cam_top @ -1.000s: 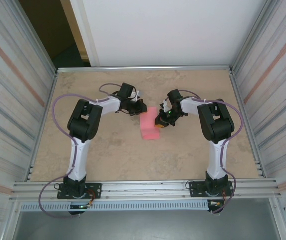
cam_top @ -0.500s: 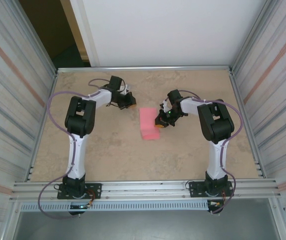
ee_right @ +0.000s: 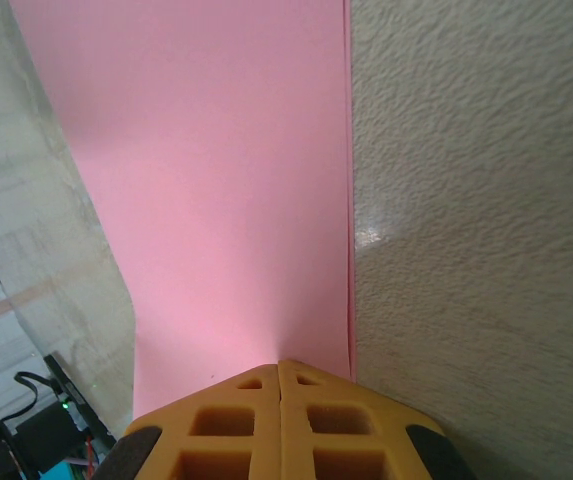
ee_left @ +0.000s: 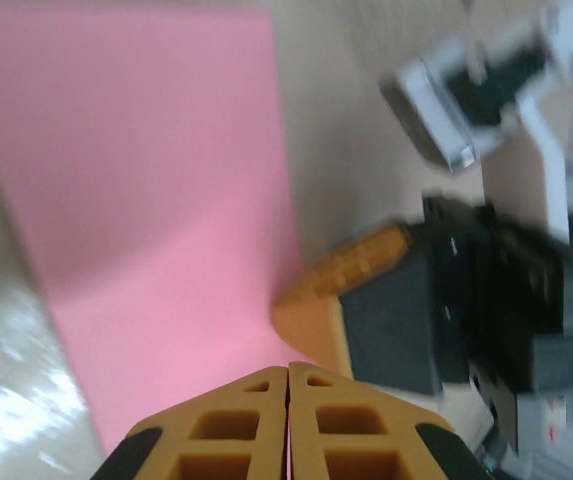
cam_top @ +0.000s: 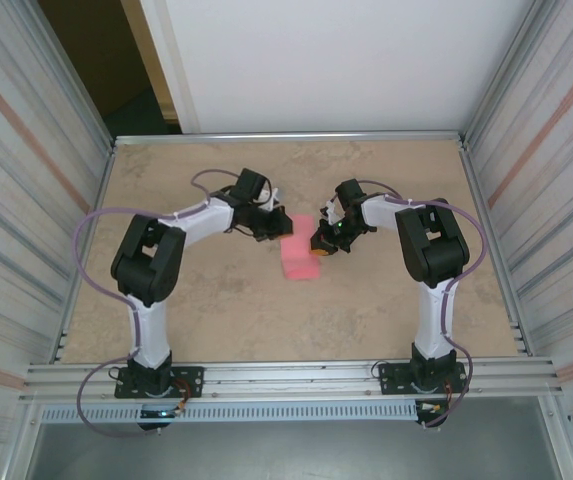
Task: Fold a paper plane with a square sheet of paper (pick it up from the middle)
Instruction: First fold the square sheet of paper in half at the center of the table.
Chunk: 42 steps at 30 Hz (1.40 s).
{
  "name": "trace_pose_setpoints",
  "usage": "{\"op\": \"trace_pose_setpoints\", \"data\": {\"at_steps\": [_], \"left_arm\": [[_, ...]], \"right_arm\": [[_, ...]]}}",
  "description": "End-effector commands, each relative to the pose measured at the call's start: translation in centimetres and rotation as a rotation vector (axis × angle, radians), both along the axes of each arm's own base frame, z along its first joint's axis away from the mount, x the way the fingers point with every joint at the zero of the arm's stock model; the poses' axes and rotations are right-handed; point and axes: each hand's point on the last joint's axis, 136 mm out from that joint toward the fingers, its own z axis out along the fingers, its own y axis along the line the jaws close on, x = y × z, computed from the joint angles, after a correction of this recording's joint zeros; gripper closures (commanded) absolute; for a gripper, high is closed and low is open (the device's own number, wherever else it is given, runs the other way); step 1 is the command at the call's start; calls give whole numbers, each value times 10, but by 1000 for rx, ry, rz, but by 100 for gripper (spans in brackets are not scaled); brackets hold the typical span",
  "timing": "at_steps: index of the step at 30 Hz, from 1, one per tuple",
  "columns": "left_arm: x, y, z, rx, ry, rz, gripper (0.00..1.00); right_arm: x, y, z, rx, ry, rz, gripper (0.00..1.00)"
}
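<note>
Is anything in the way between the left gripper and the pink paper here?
Nothing visible does. The left gripper, shut, is at the far left corner of the pink paper, with bare sheet ahead of its tips. The right gripper, also shut, is at the sheet's right edge, off to the side.

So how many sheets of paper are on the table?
1: the pink paper sheet lies on the table between the left tool and right tool; another beneath it could be hidden.
</note>
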Motion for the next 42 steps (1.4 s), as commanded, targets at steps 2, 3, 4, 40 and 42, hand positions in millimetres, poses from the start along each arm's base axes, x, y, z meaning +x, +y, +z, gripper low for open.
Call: {"op": "trace_pose_setpoints", "data": {"at_steps": [2, 3, 4, 40, 42], "left_arm": [[-24, 0, -7, -30, 86, -5, 90], [-29, -2, -11, -35, 105, -13, 90], [-32, -5, -14, -41, 121, -23, 90], [-59, 5, -18, -7, 68, 14, 91], [-57, -5, -28, 5, 84, 5, 91]], "right_arm": [[-50, -86, -92, -449, 197, -45, 96], [-50, -86, -93, -450, 198, -45, 96], [-49, -85, -93, -450, 197, -44, 96], [-51, -90, -91, -468, 190, -47, 96], [-51, -90, -90, -468, 186, -48, 96]]}}
